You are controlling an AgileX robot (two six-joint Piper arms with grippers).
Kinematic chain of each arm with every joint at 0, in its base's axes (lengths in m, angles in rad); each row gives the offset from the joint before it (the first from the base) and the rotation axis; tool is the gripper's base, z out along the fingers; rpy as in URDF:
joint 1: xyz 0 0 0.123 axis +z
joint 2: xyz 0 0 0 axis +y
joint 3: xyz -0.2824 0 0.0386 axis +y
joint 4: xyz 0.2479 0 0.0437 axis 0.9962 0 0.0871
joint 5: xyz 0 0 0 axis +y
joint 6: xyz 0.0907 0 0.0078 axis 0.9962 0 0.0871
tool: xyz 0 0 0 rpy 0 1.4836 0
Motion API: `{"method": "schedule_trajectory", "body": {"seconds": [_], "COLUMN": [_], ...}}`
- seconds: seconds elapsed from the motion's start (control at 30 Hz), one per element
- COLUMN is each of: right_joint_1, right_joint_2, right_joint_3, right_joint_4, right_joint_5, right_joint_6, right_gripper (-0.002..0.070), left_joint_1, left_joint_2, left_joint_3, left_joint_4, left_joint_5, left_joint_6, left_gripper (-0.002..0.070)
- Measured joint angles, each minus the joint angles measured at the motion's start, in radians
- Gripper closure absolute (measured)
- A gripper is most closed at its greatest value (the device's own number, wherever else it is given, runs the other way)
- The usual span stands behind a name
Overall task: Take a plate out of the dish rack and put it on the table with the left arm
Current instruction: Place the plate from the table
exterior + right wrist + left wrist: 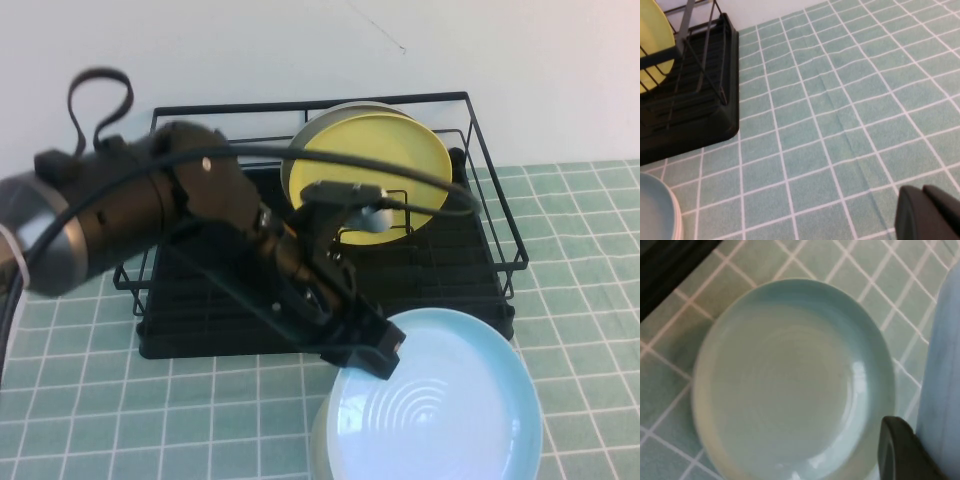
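My left gripper (372, 352) is shut on the far-left rim of the sky-blue plate (445, 400), in front of the dish rack (200, 320). The plate hangs low over the table (100, 420), partly above a paler mint-green plate (322, 440) that lies flat there. In the left wrist view the held plate (942, 365) fills the edge beside one black finger (897, 450) of the left gripper (917, 440), with the mint-green plate (790, 385) below. The right wrist view shows the right gripper (927, 212) shut over bare tiles, well clear of the plate (652, 205).
A yellow plate (370, 165) stands upright in the rack's wire holder, with another plate's rim (345, 108) behind it. The rack's corner (715, 110) shows in the right wrist view. A white wall lies behind the rack. Tiles (850, 100) stretch to the rack's right.
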Motion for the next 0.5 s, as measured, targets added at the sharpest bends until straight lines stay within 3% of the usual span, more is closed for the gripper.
{"method": "schedule_trajectory", "body": {"seconds": [0.3,0.5], "right_joint_1": [0.000,0.000], "right_joint_2": [0.000,0.000], "right_joint_3": [0.000,0.000], "right_joint_4": [0.000,0.000], "right_joint_5": [0.000,0.000], "right_joint_6": [0.000,0.000], "right_gripper": [0.0678,0.0678], "left_joint_1": [0.000,0.000], "left_joint_2": [0.000,0.008], "left_joint_3": [0.147,0.163], "left_joint_4": [-0.028,-0.028], "left_joint_5": [-0.220,-0.264], "left_joint_6": [0.002,-0.002], "left_gripper": [0.0587,0.0580]}}
